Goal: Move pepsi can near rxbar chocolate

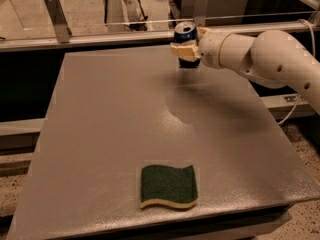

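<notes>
We see the gripper [189, 53] at the far edge of the bench [100, 124], a little right of the middle. It is clenched around the pepsi can [185, 33]. One cream-coloured finger [183, 51] crosses the front of the can's blue body, and the other is hidden behind it. The can stands upright in this grasp with its silver top facing up. Its dark lower end shows just under the finger. We cannot tell whether its base touches the bench or hangs just above it. A soft shadow [179, 101] lies on the bench surface nearer to us than the can.

The white arm [270, 54] reaches in from the right side, its rounded segments running back to the right edge of the view.

A green sponge [168, 185] with a pale yellow underside lies flat near the front edge of the bench, well apart from the can and the gripper.
</notes>
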{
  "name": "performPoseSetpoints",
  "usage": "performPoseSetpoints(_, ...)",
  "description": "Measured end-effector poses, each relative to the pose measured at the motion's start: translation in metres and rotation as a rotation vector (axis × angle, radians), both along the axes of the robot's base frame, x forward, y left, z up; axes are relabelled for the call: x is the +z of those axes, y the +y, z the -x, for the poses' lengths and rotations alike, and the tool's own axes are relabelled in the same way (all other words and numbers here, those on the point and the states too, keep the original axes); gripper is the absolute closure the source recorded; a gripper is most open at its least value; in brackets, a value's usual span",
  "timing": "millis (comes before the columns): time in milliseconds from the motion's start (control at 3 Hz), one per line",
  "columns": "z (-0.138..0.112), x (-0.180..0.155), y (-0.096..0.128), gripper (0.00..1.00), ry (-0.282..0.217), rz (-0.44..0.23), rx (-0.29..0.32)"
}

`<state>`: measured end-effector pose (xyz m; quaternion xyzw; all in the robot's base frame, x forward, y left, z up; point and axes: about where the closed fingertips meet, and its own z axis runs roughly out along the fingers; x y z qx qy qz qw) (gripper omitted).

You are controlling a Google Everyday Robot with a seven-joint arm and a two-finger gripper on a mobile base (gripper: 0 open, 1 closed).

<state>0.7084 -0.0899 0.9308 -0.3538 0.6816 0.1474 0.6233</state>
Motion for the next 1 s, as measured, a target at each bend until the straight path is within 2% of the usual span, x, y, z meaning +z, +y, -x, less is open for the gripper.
performPoseSetpoints(333, -0.009, -0.006, -0.032, 1.00, -0.001, -0.014, -0.060)
performPoseSetpoints(667, -0.013, -0.008, -0.053, 1.00, -0.009, -0.029, -0.098)
performPoseSetpoints(1000, -0.016, -0.019, -0.063, 1.00, -0.002, -0.069, -0.119)
